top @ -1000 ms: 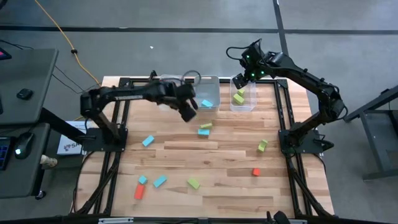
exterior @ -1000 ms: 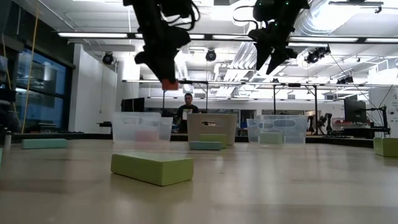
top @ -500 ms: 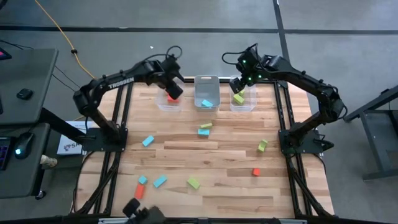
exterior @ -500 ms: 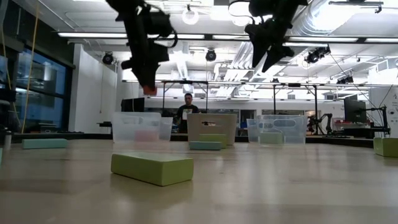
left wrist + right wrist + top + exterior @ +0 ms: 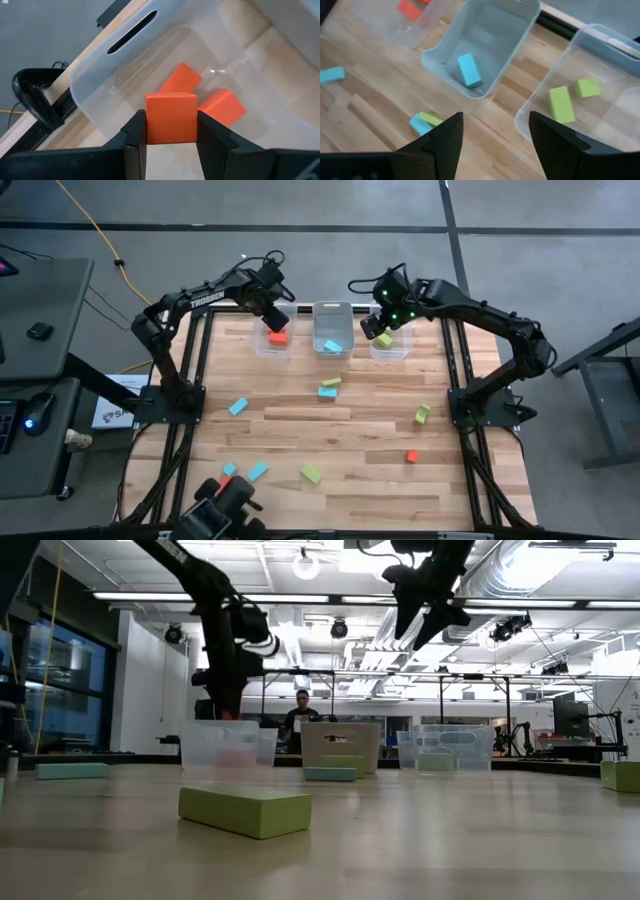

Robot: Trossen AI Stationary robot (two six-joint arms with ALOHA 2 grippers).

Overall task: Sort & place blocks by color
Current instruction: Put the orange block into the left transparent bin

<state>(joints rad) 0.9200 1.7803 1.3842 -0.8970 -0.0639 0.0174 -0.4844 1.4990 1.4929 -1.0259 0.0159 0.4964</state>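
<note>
1. Left wrist view: the left gripper (image 5: 170,131), having swung from table centre, pinched a red-orange cube (image 5: 171,118) above the left bin (image 5: 105,65), toward eleven o'clock.
2. The right gripper (image 5: 492,137) hung spread and empty, shifted off the right bin (image 5: 547,82) toward the middle.

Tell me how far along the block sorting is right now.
Partly done. Two red blocks lie in the left bin, one blue block in the middle bin, two green blocks in the right bin. The left gripper holds a red cube over the left bin. Roughly nine loose blocks remain on the table.
</note>
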